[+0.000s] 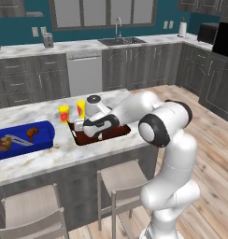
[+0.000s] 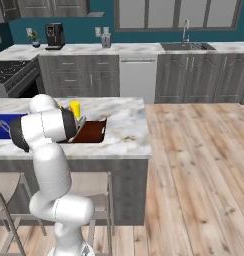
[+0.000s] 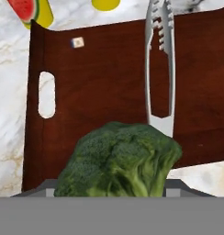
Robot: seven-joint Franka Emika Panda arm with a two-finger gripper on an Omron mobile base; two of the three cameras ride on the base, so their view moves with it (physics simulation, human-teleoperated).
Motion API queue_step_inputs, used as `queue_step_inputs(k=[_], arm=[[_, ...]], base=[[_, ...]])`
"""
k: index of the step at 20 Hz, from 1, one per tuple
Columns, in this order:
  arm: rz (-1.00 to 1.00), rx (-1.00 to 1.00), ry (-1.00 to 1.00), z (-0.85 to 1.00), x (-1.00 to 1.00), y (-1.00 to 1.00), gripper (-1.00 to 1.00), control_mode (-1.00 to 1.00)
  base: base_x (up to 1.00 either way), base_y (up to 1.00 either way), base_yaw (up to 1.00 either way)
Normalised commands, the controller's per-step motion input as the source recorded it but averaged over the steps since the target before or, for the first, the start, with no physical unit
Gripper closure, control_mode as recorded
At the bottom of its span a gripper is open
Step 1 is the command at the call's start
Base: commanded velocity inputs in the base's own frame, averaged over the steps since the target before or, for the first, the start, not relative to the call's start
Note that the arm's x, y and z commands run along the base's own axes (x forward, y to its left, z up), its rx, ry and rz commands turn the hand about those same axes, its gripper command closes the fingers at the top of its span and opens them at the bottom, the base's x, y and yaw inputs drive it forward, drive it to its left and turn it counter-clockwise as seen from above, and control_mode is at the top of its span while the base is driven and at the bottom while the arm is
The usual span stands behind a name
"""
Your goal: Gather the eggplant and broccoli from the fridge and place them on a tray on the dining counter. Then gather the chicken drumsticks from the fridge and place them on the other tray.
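Broccoli [image 3: 119, 160] sits right at the gripper [image 1: 80, 125], filling the space between the finger tips, so it looks gripped, with the tips themselves visible on either side of it. Just beyond lies the brown tray [image 3: 95, 87] with metal tongs [image 3: 159, 69] on it (eggplant is nowhere I can spot). We're at the drop-off step: next move needs lowering onto bare tray, clear of the tongs, then letting go.

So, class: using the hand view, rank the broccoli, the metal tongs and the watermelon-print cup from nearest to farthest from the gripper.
1. Broccoli: right at the gripper, between its fingertips, over the brown tray.
2. Metal tongs: lying on the tray, beyond the broccoli, toward the right.
3. Watermelon-print cup: past the tray's far edge, upper left.
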Motion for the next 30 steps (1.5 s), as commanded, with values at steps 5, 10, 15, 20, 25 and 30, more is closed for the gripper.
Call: queue_step_inputs(k=[5,10,15,20,25,30], arm=[[-0.02,0.0,0.02,-0.14,0.29,0.05,1.0,-1.0],[-0.01,0.0,0.03,-0.2,0.18,0.1,1.0,-1.0],[0.0,0.0,0.03,-0.16,0.2,0.11,1.0,-1.0],[0.0,0.0,0.02,-0.12,0.27,0.08,1.0,-1.0],[0.0,0.0,0.02,-0.2,0.25,0.09,-1.0,-1.0],[0.0,0.0,0.0,-0.18,0.16,0.01,-1.0,-1.0]], base=[[0.0,0.0,0.0],[0.0,0.0,0.0],[0.0,0.0,0.0],[0.0,0.0,0.0],[0.0,0.0,0.0],[0.0,0.0,0.0]])
